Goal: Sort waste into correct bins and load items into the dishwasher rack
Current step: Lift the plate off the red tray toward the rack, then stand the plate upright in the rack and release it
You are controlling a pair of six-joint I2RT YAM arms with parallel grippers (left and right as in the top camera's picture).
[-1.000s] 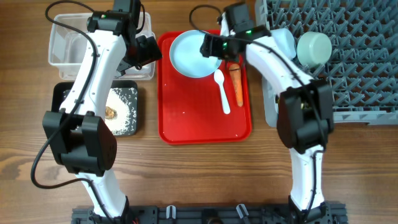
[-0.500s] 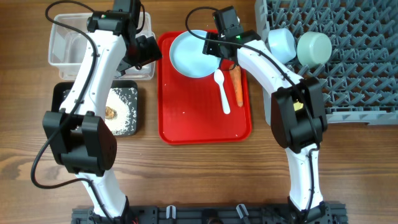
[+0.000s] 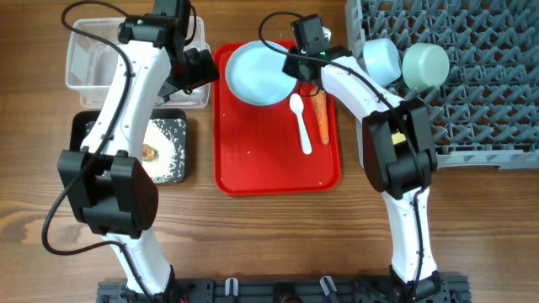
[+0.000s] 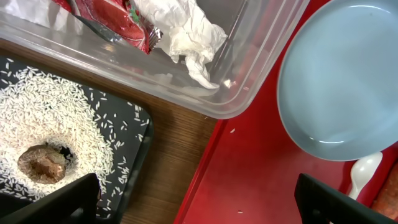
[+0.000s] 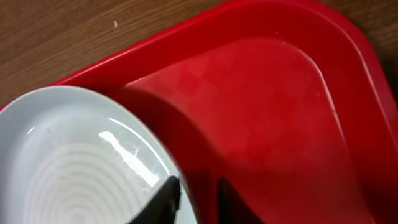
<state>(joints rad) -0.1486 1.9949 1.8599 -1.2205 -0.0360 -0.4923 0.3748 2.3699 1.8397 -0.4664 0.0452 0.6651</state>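
The light blue plate (image 3: pixel 261 74) lies at the back of the red tray (image 3: pixel 244 160). My right gripper (image 3: pixel 295 66) is at the plate's right rim. In the right wrist view its jaws (image 5: pixel 199 193) are closing on that rim, one finger inside the plate (image 5: pixel 74 162) and one outside. A white spoon (image 3: pixel 299 122) and an orange carrot (image 3: pixel 321 114) lie to the right of the plate. My left gripper (image 4: pixel 199 199) hangs wide open and holds nothing, above the gap between the black tray and the red tray. The napkin (image 4: pixel 186 31) and red wrapper (image 4: pixel 106 18) lie in the clear tub (image 3: pixel 88 59).
The black tray (image 3: pixel 80 126) holds rice (image 4: pixel 50 118) and a brown lump (image 4: pixel 40 163). The grey rack (image 3: pixel 472 93) stands at the right with a light blue bowl (image 3: pixel 381 57) and a pale cup (image 3: pixel 425 63) in it. Bare wood table lies in front of the trays.
My right gripper has moved down and across to the plate's right rim, and its jaws have narrowed onto it. The left arm has not moved.
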